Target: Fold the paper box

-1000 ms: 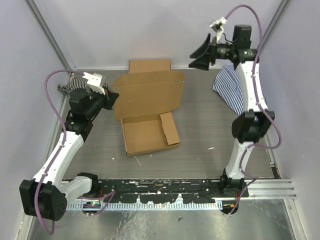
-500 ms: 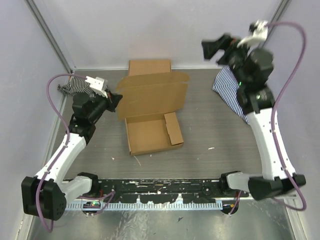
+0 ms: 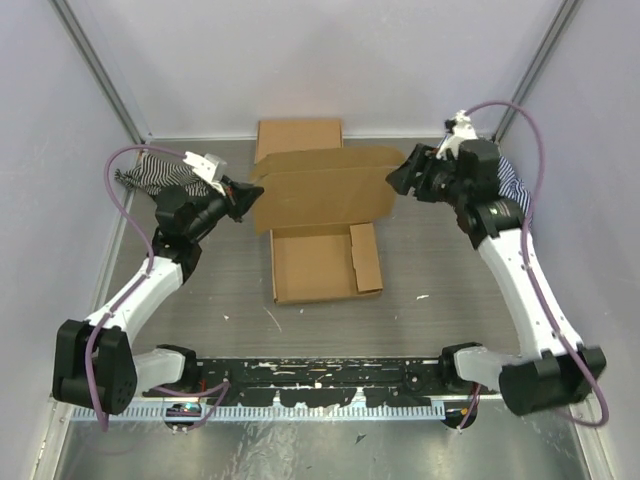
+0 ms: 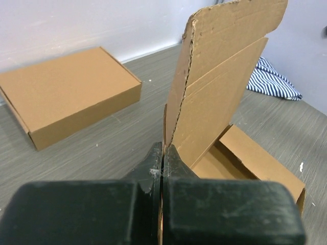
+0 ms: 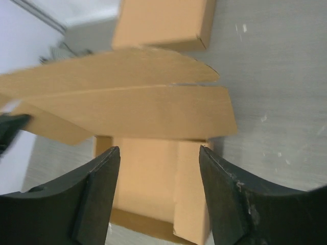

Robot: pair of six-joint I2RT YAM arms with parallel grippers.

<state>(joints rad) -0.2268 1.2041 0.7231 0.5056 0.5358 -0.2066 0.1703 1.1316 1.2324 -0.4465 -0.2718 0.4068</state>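
- L pincer (image 3: 244, 197) clamped on box (image 3: 322, 262) lid's left edge, centre-left of frame.
- R pincer (image 3: 398, 180) fingers apart, just beside lid's right edge.

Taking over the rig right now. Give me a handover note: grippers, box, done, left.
Paper box: mid-table, tray looks formed, lid standing up.
Left gripper: shut on the lid's left edge.
Right gripper: open, by the lid's right edge, holding nothing.
Done: tray shaped.
Left: fold the lid down and tuck its flaps.
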